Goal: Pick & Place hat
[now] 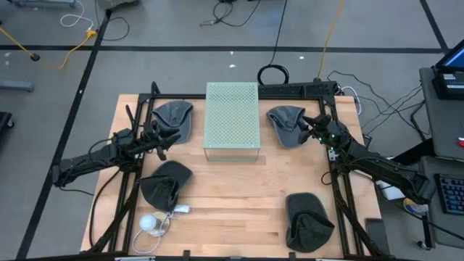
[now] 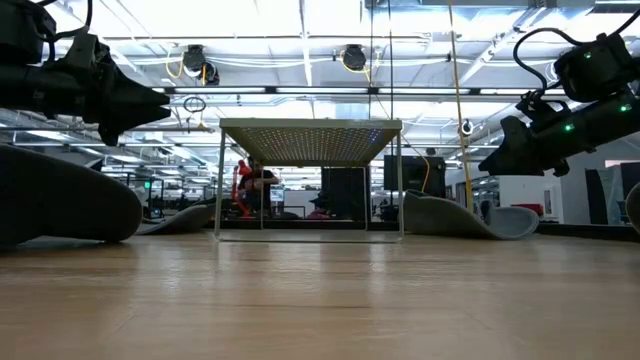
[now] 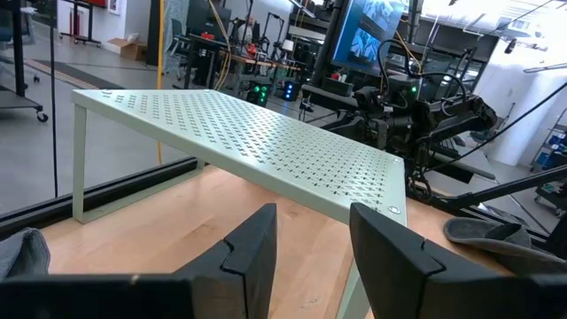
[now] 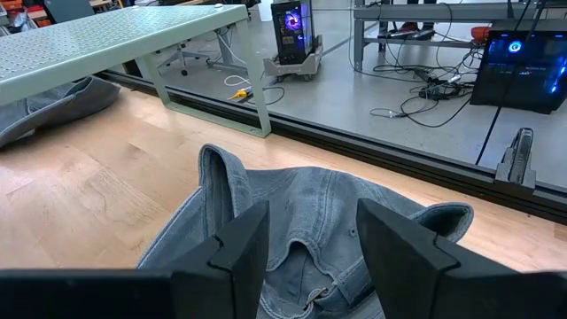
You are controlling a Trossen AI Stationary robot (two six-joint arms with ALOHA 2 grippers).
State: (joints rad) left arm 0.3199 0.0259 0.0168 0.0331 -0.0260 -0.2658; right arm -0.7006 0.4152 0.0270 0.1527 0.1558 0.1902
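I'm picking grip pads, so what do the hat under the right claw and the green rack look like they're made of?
The hat looks like soft washed blue-grey denim: visible seams, limp folds, matte surface. The green rack looks like thin sheet metal with a matte pale-green coat, likely painted: regular punched holes, crisp bent legs. Neither material is certain from looks alone.

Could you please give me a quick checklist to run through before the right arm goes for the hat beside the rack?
1. Right gripper open, nothing between its fingers: ok.
2. Right gripper hangs over the far right hat: ok.
3. That hat lies clear of the green rack: ok.
4. Left gripper open, holding nothing: ok.
5. Left gripper waits on the rack's other side, by the far left hat: ok.
6. Intended drop spot: cannot tell.
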